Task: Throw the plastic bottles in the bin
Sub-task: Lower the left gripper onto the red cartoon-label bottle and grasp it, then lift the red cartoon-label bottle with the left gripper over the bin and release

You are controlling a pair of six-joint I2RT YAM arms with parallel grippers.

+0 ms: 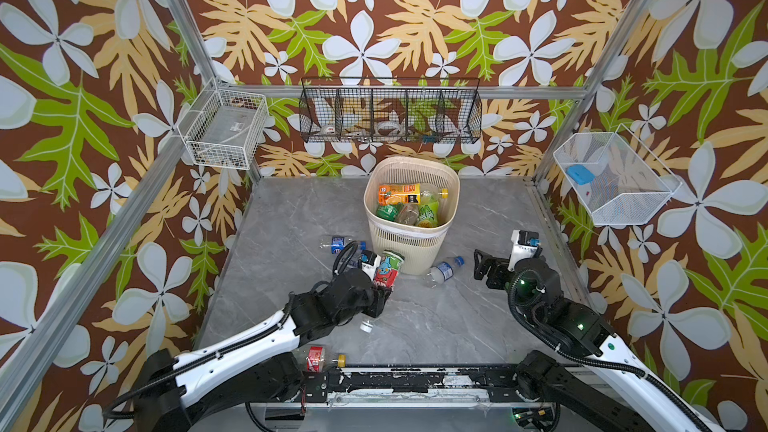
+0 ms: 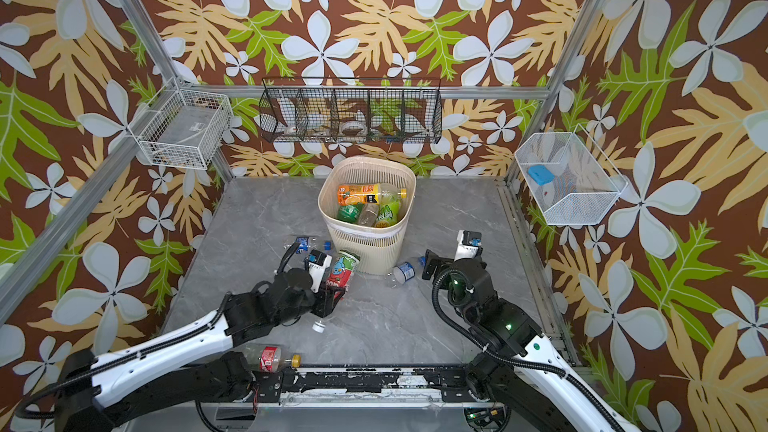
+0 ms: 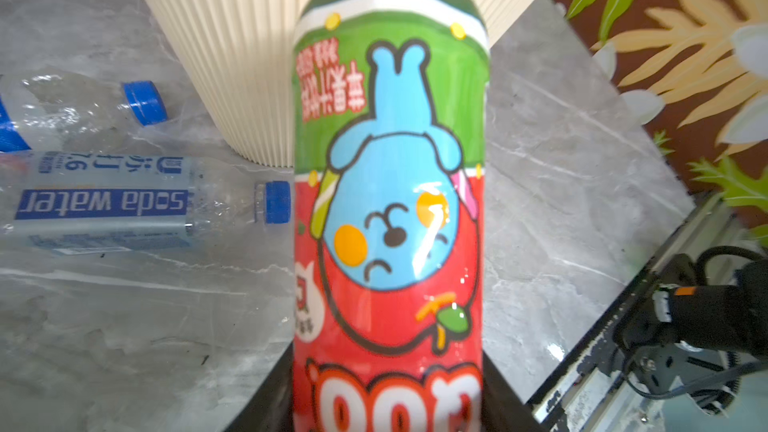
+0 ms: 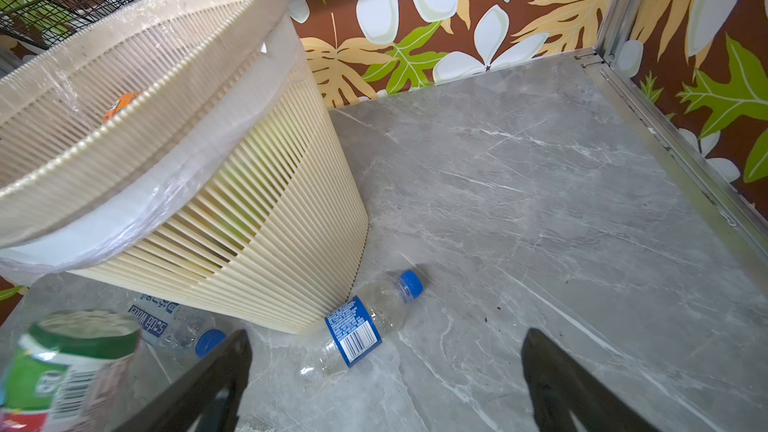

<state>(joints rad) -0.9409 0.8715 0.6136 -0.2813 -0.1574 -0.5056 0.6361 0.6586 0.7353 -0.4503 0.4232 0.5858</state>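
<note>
Nearest, along the front edge of the grey, marble-veined surface, a clear bottle with a red label and a yellow cap lies on its side. Just beyond it the left arm reaches low and forward, and the left fingers are clenched around a glossy cartoon-label bottle. Its wrap is red and green with a blue cartoon creature, its green base points toward the bin, and its clear neck with a white cap trails nearer. Across the surface, the right arm bends at the elbow and its wrist turns inward. The right fingers are spread wide and empty above a crinkled clear bottle with a blue label and a blue cap, which lies against the bin's foot. On the bin's other side a transparent soda water bottle lies flat. The bin is cream, ribbed and slotted, with a thin plastic liner. Inside lie an orange-labelled bottle and green ones.
</note>
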